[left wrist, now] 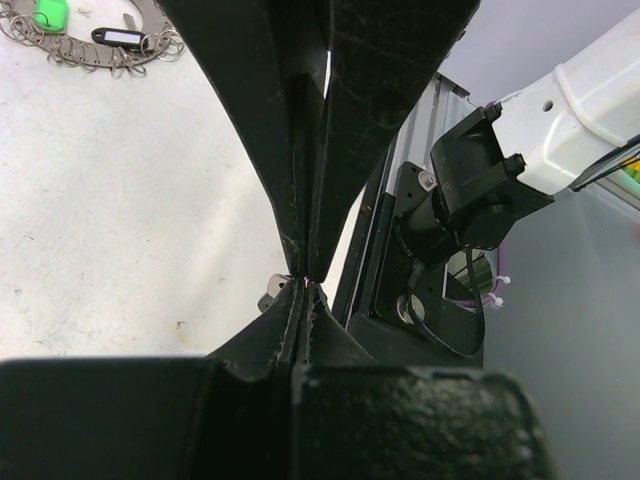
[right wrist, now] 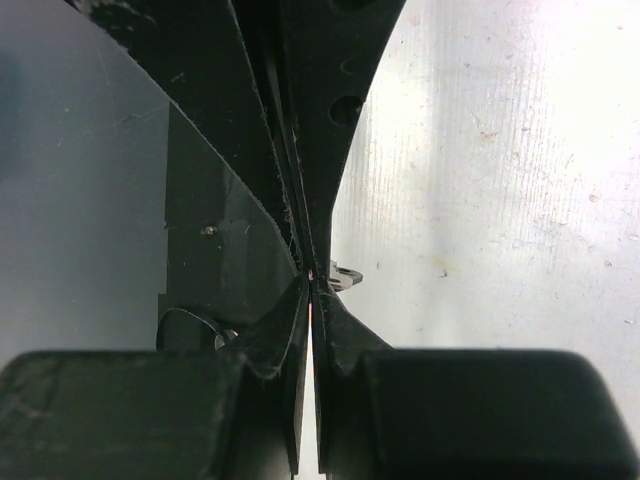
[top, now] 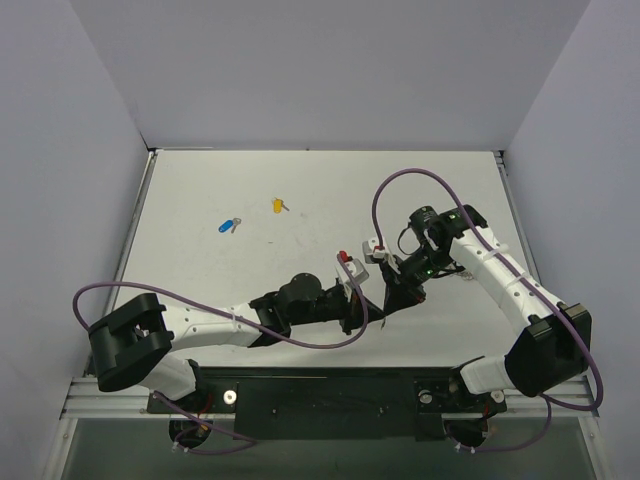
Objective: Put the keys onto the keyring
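Both arms angled inward, left claw (left wrist: 305,287) and right claw (right wrist: 312,282) tightly closed (tips together, nose to nose).

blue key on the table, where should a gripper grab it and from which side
Probably best to take the blue key by its plastic head, the thicker left end in the top view; the thin silver blade points right. It lies flat on the table, so come straight down from above, fingers closing across the head.
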